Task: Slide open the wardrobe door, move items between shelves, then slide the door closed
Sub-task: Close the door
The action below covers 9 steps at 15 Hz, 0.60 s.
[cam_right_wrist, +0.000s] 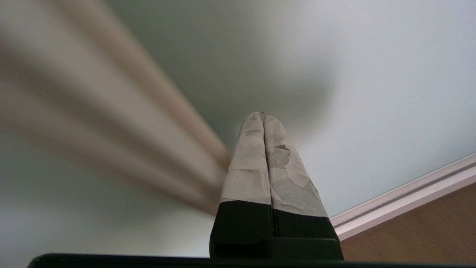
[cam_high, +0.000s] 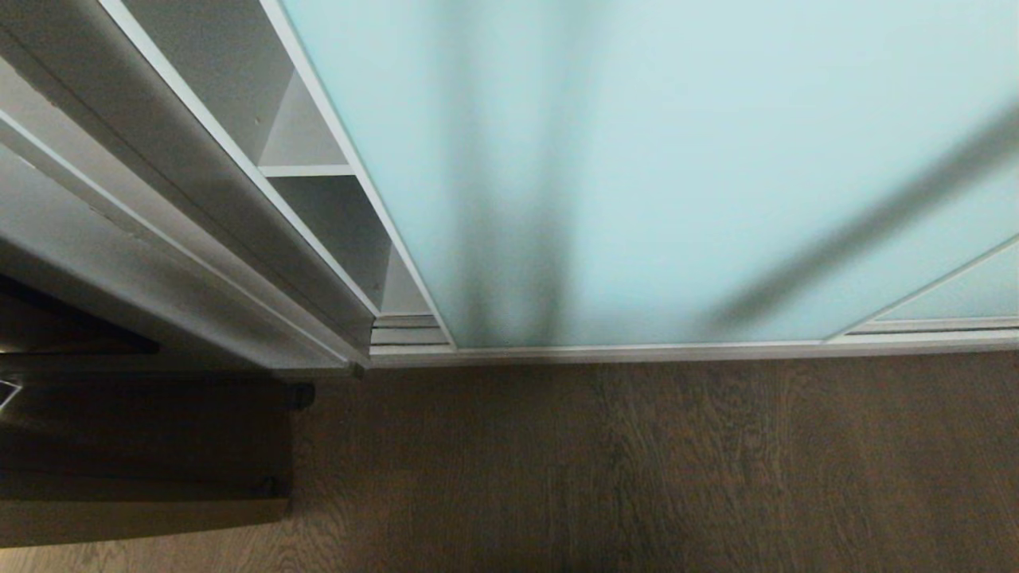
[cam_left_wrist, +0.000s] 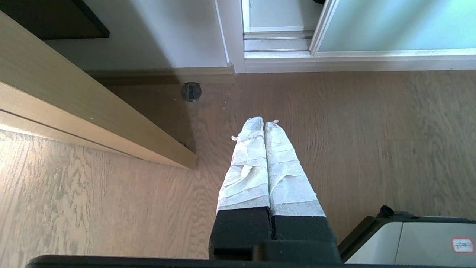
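**Ana:** Frosted glass fills the head view — the sliding wardrobe door (cam_high: 677, 159), pale aqua in its thin silvery-white frame, covers nearly the whole wardrobe front and stands on the bottom track (cam_high: 637, 350) right at the wooden floor (cam_high: 637, 477).

**Ben:** Nearly the whole front?

**Ana:** A narrow gap shows at its left edge. Through it you see one of the shelves (cam_high: 306, 170), a white board with a pale front edge, and white compartment walls above and below it. No folded bundles can be seen in that slice.

**Ben:** Where are the arms?

**Ana:** Neither shows in the head view, only soft dark shadows on the glass. The right gripper (cam_right_wrist: 263, 116) points at the door panel (cam_right_wrist: 372, 74), its two paper-wrapped fingers (cam_right_wrist: 253, 156) pressed together, nothing between them. Whether the tips touch the glass, I can't say. The door's bottom frame (cam_right_wrist: 401, 193) and a strip of floor (cam_right_wrist: 427, 227) sit off to one side.

**Ben:** And the left?

**Ana:** The left gripper (cam_left_wrist: 264, 124) hangs over the floor (cam_left_wrist: 372, 149), pointing roughly level, fingers (cam_left_wrist: 247, 163) closed flat against each other and empty. Beyond it lie the track (cam_left_wrist: 279, 41), the door's corner (cam_left_wrist: 390, 26) and a small round dark fitting on the floor (cam_left_wrist: 191, 91). A wooden panel (cam_left_wrist: 93, 115) slants past on the other side.
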### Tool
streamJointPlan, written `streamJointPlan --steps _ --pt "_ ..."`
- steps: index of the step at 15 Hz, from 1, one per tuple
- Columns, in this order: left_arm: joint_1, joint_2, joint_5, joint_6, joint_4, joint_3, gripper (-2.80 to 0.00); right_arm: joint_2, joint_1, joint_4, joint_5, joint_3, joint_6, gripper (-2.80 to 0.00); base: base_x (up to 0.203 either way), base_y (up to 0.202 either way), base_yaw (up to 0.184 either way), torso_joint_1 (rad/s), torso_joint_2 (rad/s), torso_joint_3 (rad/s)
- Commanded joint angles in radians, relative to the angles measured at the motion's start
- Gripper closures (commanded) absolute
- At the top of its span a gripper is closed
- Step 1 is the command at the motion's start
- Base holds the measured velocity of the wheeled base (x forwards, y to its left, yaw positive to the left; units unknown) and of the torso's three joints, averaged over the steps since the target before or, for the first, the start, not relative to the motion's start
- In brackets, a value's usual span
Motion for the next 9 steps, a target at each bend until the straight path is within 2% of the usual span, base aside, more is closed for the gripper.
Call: streamJointPlan --steps 1,6,9 --pt "0.0 0.001 0.001 0.0 0.0 0.0 0.0 -0.105 -0.024 -0.013 0.007 0.068 -0.003 0.0 0.0 0.0 0.0 0.0 0.0 0.0" --pt "0.0 0.001 0.0 0.0 0.0 0.0 0.0 -0.204 -0.14 -0.121 0.006 0.17 0.004 0.0 0.0 0.0 0.0 0.0 0.0 0.0" --pt "0.0 0.001 0.0 0.0 0.0 0.001 0.0 -0.196 -0.155 -0.156 0.007 0.172 0.004 0.0 0.0 0.0 0.0 0.0 0.0 0.0"
